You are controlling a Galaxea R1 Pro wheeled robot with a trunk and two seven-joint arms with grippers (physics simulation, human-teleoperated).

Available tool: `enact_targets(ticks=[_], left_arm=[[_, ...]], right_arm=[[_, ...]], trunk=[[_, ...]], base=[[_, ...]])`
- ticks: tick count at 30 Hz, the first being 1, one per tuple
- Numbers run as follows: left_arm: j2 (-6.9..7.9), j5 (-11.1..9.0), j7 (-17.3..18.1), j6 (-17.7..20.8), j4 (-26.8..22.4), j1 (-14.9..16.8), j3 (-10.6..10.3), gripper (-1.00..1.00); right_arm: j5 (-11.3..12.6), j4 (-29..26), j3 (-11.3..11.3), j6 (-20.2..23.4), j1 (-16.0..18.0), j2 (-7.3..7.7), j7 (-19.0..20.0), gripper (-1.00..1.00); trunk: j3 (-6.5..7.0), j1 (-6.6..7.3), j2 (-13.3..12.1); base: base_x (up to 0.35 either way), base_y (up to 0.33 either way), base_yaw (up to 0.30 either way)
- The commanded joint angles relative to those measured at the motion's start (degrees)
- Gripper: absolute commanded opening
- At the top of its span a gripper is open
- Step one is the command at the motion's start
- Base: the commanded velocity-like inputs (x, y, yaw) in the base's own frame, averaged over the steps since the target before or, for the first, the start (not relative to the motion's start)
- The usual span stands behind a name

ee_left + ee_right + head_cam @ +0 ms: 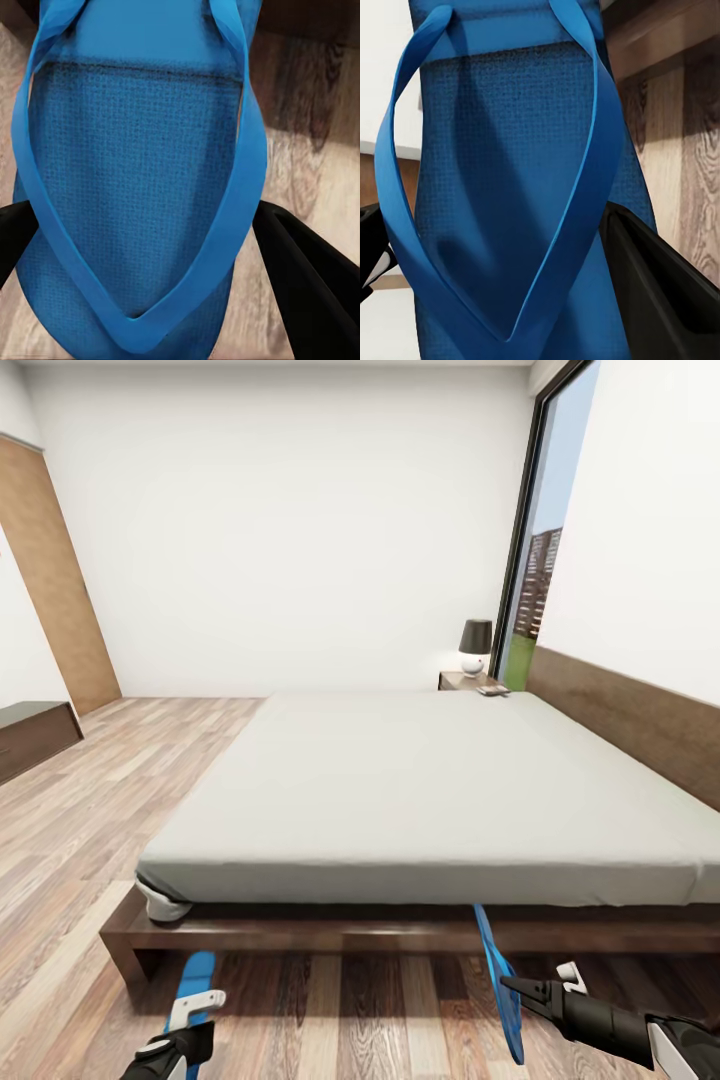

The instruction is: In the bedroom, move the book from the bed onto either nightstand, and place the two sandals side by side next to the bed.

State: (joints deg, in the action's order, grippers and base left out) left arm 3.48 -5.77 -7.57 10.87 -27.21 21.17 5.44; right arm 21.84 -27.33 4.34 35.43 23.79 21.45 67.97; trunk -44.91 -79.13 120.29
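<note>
Each tool [197, 1000] [520, 988] grasping a blue sandal [193, 980] [497, 980] (both off the floor) — bed [420, 800] ahead, lamp [476, 646] beyond.

A pale grey-white mattress [420, 790] is carried on the dark-brown bed frame [330, 935]. Both sandals [142, 187] [517, 195] are bright blue with a fine woven texture. The floor [110, 800] is streaked brown plank; the walls [290, 520] are white.

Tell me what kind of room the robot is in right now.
Most likely a bedroom: a large platform bed with a bare mattress, a nightstand at its far corner carrying a table lamp, and wood-plank flooring.
</note>
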Motion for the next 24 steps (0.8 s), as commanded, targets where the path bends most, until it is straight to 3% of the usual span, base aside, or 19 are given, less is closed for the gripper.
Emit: enact_targets(ticks=[1, 24], left_arm=[[0.03, -0.6, -0.3, 0.3, -0.1, 0.0, -0.1, -1.00], [-0.31, -0.6, -0.6, 0.0, -0.2, 0.0, -0.3, -1.00]], right_arm=[[0.3, 0.0, 0.1, 0.6, 0.0, 0.00, 0.0, -1.00], [0.3, 0.0, 0.0, 0.6, 0.0, 0.00, -0.1, -1.00]], trunk=[[-0.24, -0.22, 0.4], [-4.37, -5.27, 9.7]], base=[[0.000, 0.000, 0.000], [0.000, 0.000, 0.000]])
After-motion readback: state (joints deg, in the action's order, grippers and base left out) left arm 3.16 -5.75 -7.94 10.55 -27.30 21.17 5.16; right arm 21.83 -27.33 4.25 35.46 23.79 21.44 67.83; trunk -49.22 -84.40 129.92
